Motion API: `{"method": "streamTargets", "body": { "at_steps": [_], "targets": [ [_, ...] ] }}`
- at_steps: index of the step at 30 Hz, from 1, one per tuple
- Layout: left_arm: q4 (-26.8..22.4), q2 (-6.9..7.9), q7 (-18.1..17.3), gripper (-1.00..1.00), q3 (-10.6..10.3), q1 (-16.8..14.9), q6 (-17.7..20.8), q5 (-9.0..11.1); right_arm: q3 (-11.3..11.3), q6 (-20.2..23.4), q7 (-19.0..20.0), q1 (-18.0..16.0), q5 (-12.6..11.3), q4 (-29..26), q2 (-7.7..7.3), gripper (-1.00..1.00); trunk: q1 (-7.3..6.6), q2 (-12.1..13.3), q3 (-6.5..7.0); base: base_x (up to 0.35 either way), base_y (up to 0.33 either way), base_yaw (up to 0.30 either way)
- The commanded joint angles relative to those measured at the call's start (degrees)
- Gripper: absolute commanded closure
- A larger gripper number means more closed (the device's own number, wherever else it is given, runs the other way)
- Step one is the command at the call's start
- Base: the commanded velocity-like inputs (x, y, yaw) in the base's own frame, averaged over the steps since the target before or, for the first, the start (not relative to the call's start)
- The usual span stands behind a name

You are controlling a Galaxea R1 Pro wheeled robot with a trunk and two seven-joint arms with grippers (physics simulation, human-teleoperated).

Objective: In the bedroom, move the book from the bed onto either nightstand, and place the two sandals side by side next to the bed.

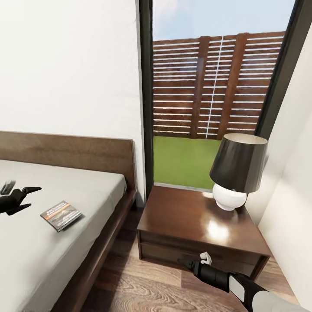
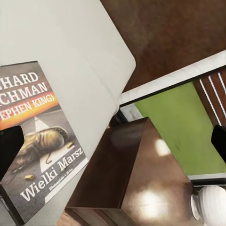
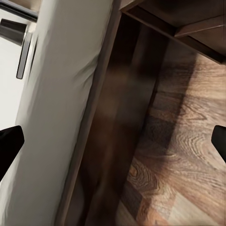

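- Lying flat on the light-grey mattress of the bed (image 1: pixel 86 182), near the edge that faced the nightstand (image 1: pixel 190 221), the book (image 1: pixel 61 215) was seen untouched, its cover up.
- The left gripper (image 1: pixel 21 198) was held just beside the book, above the mattress, its dark fingers spread apart and nothing caught between them.
- In the left wrist view the book (image 2: pixel 40 141) was shown close under the fingers, with the title "Wielki Marsz" readable, and the nightstand top (image 2: pixel 141 174) just beyond the mattress corner.
- The right gripper (image 1: pixel 190 262) was hung low in front of the nightstand drawers; its fingers were seen wide apart at the edges of the right wrist view, empty, over the wood-plank floor (image 3: pixel 188 155).
- A lamp (image 1: pixel 236 171) was stood on the far right part of the nightstand, with bare glossy wood left in front of it.
- The book step was judged to be in hand, at the reach before the grasp.
- Next, a short advance and a closing on the thin cover would be called for, then a carry across the gap, kept clear of the lamp.
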Motion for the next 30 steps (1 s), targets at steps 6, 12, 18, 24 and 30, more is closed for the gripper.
{"method": "streamTargets", "body": {
  "at_steps": [6,12,18,24,30],
  "targets": [
    [0.0,0.11,0.0,-1.0,-0.3,0.0,0.4,0.6,0.4,0.5,0.1,0.0,-0.6,0.0,-0.03,-1.0,0.21,-0.4,-0.24,0.0,0.0,0.0],
    [0.0,0.14,0.0,-1.0,-0.3,0.0,0.4,0.6,0.4,0.5,0.1,0.0,-0.6,0.0,-0.03,-1.0,0.21,-0.4,-0.24,0.0,0.0,0.0],
    [0.0,0.15,0.0,-1.0,-0.3,0.0,0.4,0.6,0.4,0.5,0.1,0.0,-0.6,0.0,-0.03,-1.0,0.21,-0.4,-0.24,0.0,0.0,0.0],
    [0.0,0.13,0.0,-1.0,-0.3,0.0,0.4,0.6,0.4,0.5,0.1,0.0,-0.6,0.0,-0.03,-1.0,0.21,-0.4,-0.24,0.0,0.0,0.0],
    [0.0,0.08,0.0,-1.0,-0.4,0.0,0.4,0.6,0.4,0.5,0.1,0.0,-0.6,0.0,-0.03,-1.0,0.21,-0.4,-0.24,0.0,0.0,0.0]
  ]
}}
